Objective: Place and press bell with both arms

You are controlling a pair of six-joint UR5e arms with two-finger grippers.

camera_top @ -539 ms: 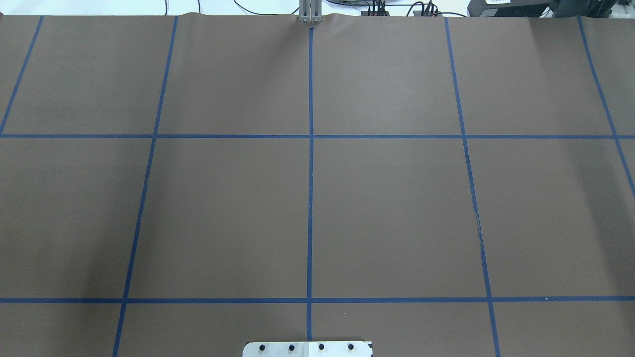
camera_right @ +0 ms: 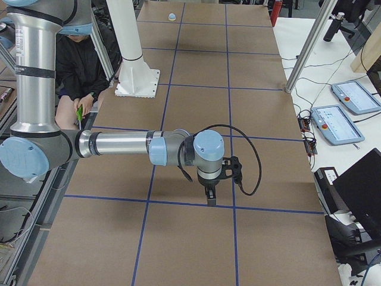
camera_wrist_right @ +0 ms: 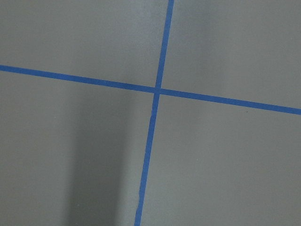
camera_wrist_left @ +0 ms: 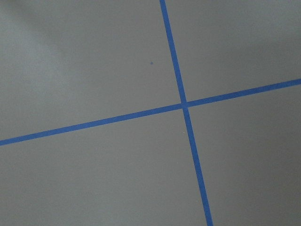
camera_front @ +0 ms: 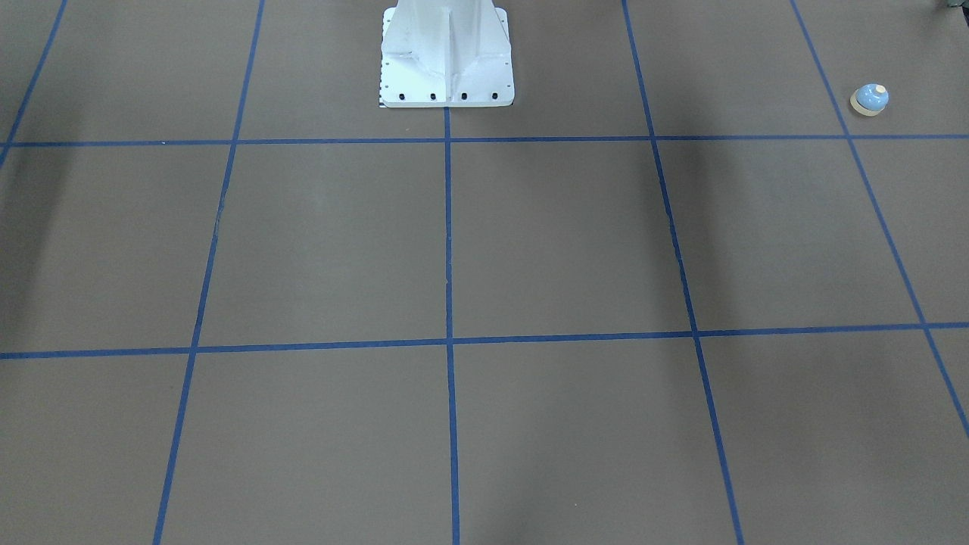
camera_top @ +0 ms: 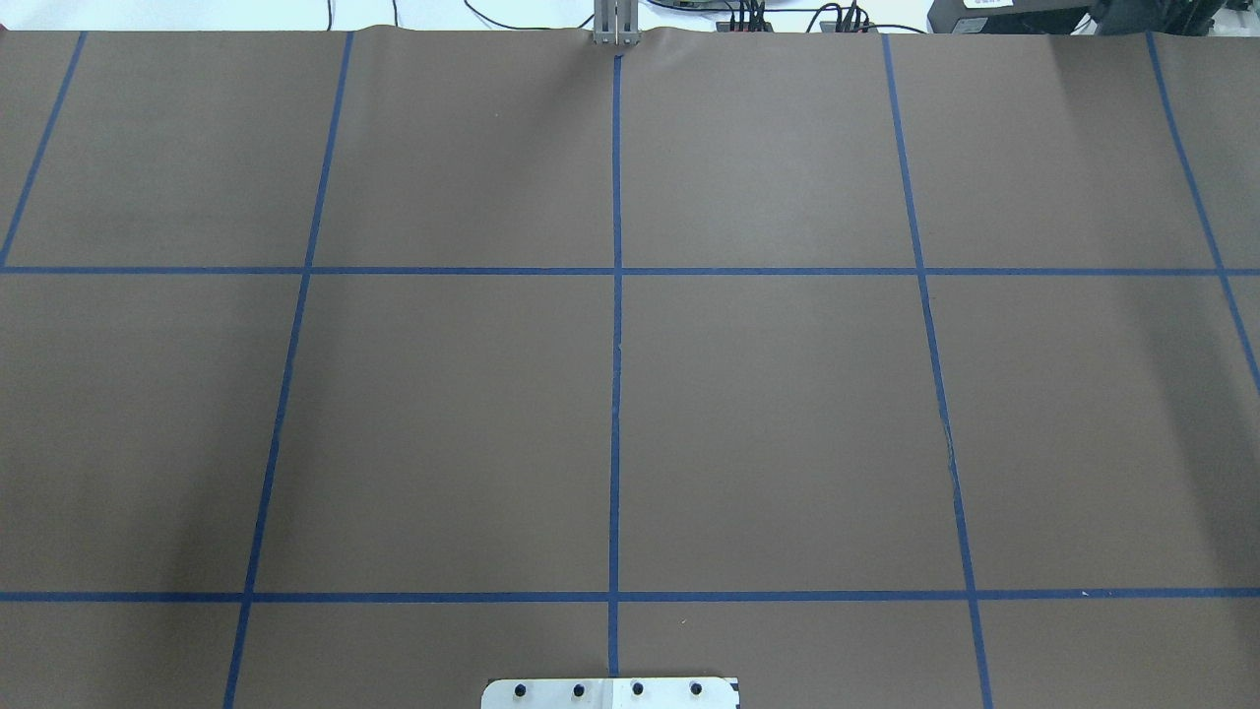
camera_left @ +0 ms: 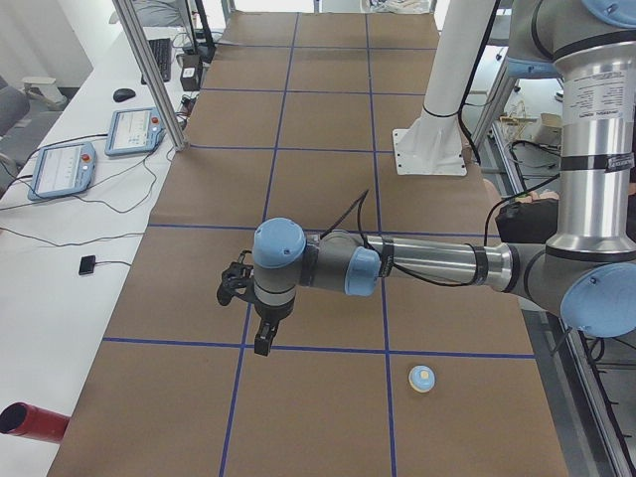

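The bell (camera_front: 869, 99) sits alone on the surface (camera_front: 530, 242); placing and pressing both remain. Whether the left pincer (camera_left: 261, 343) or the right pincer (camera_right: 209, 199) is clenched, I cannot tell.

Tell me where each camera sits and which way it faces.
Front: across the table, facing the robot; pedestal, bell.
Overhead: behind the robot, looking down; pedestal foot only.
Left: table's left end; near left arm, bell.
Right: table's right end; near right arm, far bell.
Left wrist: down onto a tape cross; no body.
Right wrist: likewise.
Shared: front and side views show the bell.
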